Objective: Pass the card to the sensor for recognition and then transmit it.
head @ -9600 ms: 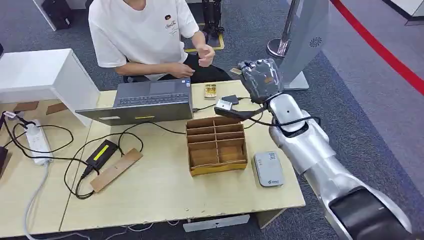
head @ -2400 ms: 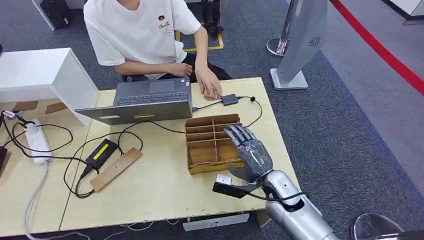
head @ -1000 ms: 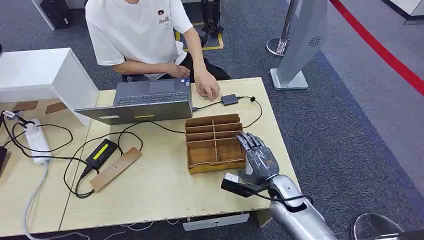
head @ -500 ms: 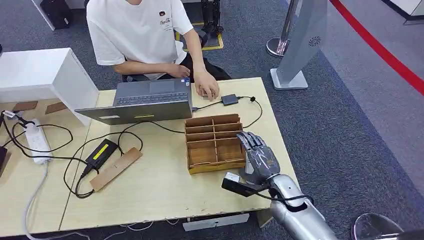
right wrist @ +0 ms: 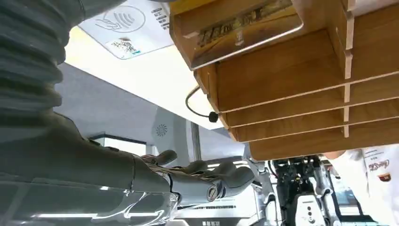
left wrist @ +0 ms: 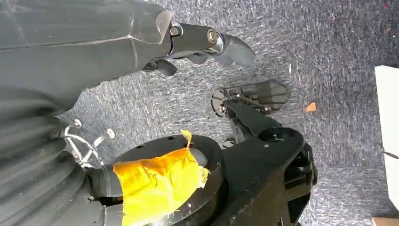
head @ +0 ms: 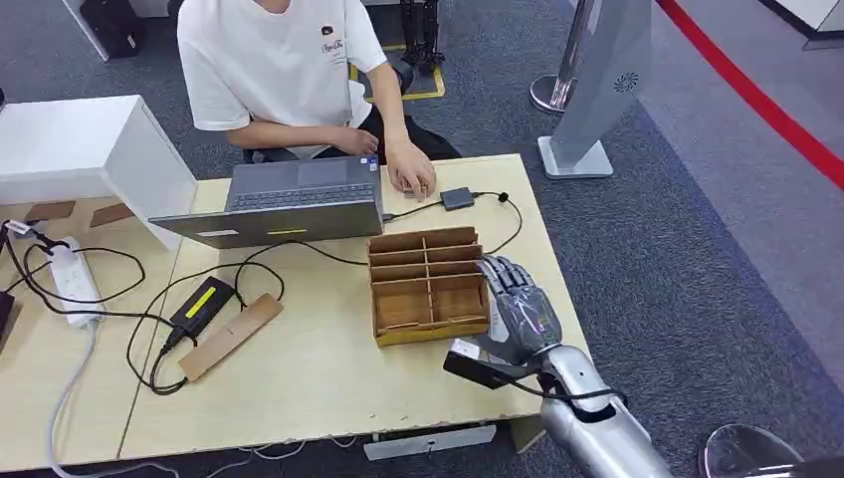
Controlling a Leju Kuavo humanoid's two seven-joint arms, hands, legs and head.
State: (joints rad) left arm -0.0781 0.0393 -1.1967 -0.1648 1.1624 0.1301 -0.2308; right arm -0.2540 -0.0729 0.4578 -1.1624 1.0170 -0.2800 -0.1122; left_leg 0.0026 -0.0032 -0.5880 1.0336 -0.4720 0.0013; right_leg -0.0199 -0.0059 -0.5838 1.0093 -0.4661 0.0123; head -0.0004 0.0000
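Observation:
My right hand (head: pixel 518 311) hovers flat over the table's near right corner, just right of the wooden divided box (head: pixel 426 261). Its fingers (right wrist: pixel 207 181) are stretched out with nothing in them. The white sensor pad (right wrist: pixel 126 22) with a wave mark lies beneath that hand, hidden by it in the head view. A gold-patterned card (right wrist: pixel 242 21) lies in the box's nearest compartment. A person's hand (head: pixel 410 179) rests on the table's far side beside a small black device (head: pixel 457 197). My left hand (left wrist: pixel 211 41) hangs over the carpet holding nothing.
A laptop (head: pixel 289 204) stands at the far side in front of the seated person (head: pixel 284 70). A black power brick (head: pixel 202 302), a wooden block (head: pixel 231 337) and cables lie at middle left. A power strip (head: pixel 72 281) lies far left. A grey sign stand (head: pixel 597 90) stands beyond the table.
Over the last second my right hand has slid slightly forward along the box's right side. Earlier it was raised near the person, with the sensor pad uncovered.

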